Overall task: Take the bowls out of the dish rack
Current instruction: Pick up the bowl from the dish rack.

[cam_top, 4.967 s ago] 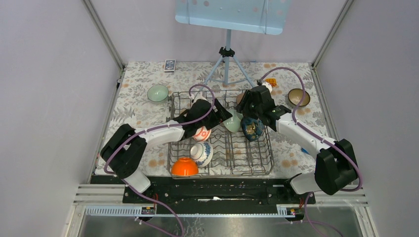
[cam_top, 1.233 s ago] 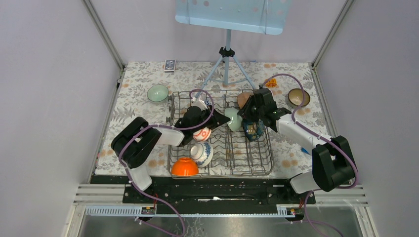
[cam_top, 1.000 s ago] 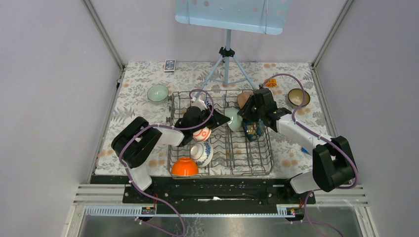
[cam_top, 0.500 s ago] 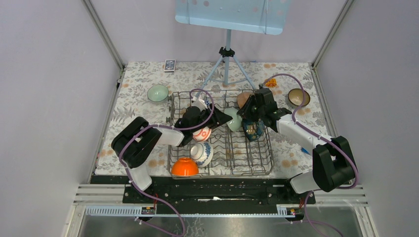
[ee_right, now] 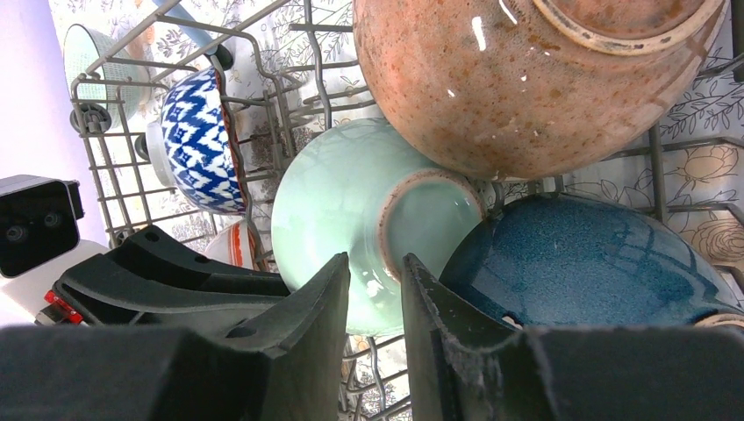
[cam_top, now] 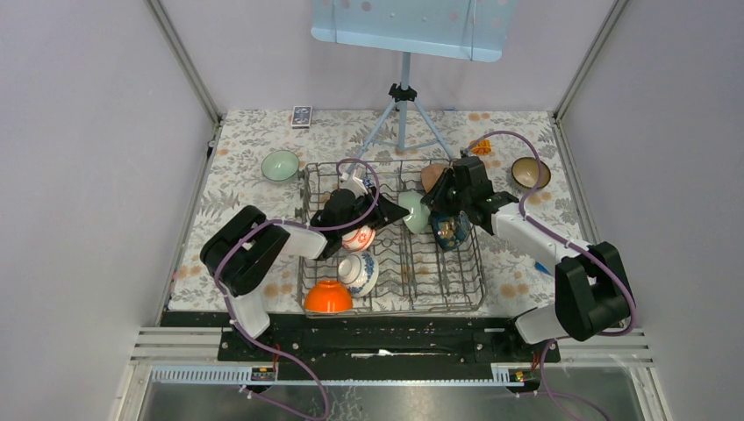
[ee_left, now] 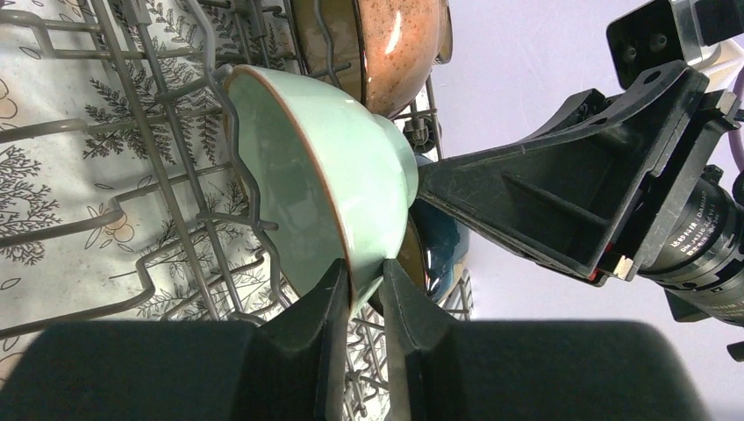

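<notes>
The grey wire dish rack (cam_top: pixel 439 289) holds several bowls. A pale green bowl (cam_top: pixel 412 213) stands on edge among the tines. My left gripper (ee_left: pixel 364 276) is shut on its rim (ee_left: pixel 346 254), one finger inside and one outside. My right gripper (ee_right: pixel 375 263) reaches in from the other side, its narrow jaws closed on the foot ring of the same bowl (ee_right: pixel 342 202). A speckled brown bowl (ee_right: pixel 526 79) and a dark blue bowl (ee_right: pixel 597 263) press against it. Red-and-white (cam_top: pixel 358 237), blue-and-white (cam_top: pixel 358 274) and orange (cam_top: pixel 328 296) bowls sit at the rack's left.
On the floral mat outside the rack are a pale green bowl (cam_top: pixel 280 164) at the far left and a dark brown bowl (cam_top: pixel 530 172) at the far right. A blue-grey tripod (cam_top: pixel 402 114) stands behind the rack, with a small box (cam_top: pixel 302 116) to its left.
My left jaws were open and have now closed on the green bowl's rim. The bowl shifted slightly. The right arm has stayed where it was.
</notes>
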You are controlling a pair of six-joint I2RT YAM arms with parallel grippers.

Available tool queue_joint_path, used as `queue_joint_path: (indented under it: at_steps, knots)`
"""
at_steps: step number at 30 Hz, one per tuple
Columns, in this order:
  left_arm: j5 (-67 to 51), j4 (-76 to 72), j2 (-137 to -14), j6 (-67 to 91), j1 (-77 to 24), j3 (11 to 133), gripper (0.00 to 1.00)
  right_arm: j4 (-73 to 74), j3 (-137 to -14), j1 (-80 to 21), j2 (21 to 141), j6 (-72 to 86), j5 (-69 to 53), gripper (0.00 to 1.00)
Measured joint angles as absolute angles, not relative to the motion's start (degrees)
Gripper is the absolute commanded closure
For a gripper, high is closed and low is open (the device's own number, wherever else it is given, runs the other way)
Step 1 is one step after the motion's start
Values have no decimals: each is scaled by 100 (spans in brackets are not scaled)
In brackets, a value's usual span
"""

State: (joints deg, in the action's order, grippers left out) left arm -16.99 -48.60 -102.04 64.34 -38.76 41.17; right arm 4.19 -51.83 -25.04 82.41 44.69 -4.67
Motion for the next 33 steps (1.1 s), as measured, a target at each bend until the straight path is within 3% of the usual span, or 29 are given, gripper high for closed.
queue_joint_path:
  at_steps: [10, 33]
  knots:
    - [-1791, -4989, -10252, 6431, -3865, 4123, 100, 410, -5162, -2484, 8200, 4429, -458, 64]
    - [-2025, -5402, -10248, 6394, -3898, 4206, 100, 486, -5190, -2615, 7911, 4348, -919, 48]
